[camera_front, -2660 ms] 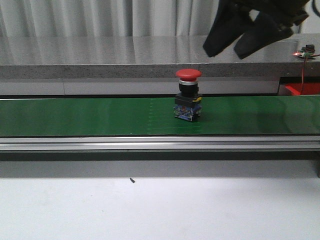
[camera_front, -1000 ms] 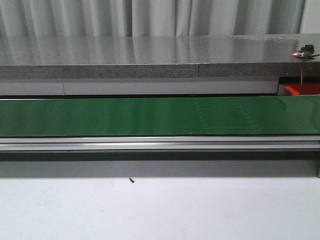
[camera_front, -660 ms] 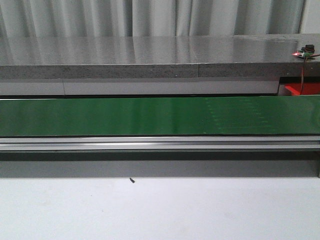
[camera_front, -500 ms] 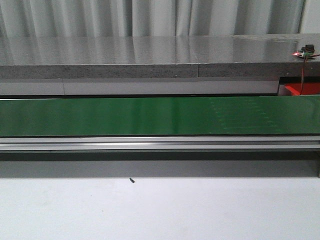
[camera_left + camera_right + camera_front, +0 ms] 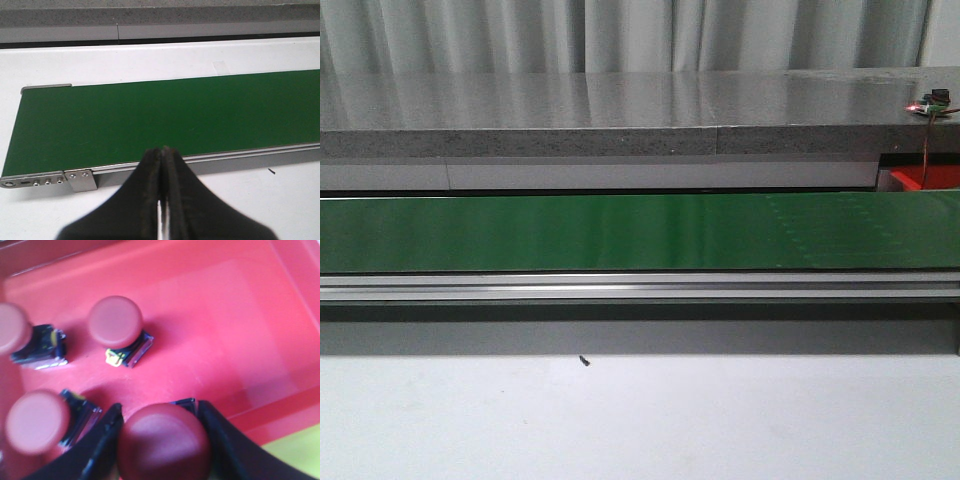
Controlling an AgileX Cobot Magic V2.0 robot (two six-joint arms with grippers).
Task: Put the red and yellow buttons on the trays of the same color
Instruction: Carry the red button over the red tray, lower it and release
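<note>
A long green conveyor belt (image 5: 620, 232) spans the white surface (image 5: 640, 420) left to right, bare of buttons. At the far right sits the red tray (image 5: 240, 320), holding three red buttons (image 5: 116, 322). Above it, the right gripper (image 5: 162, 440) jaws clamp a fourth red button (image 5: 164, 442). The left gripper (image 5: 162, 200) jaws are closed on nothing, near the belt's left end.

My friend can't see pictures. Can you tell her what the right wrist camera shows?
The right gripper holds a red button between its fingers, above a red tray. Three more red buttons already sit in the tray.
</note>
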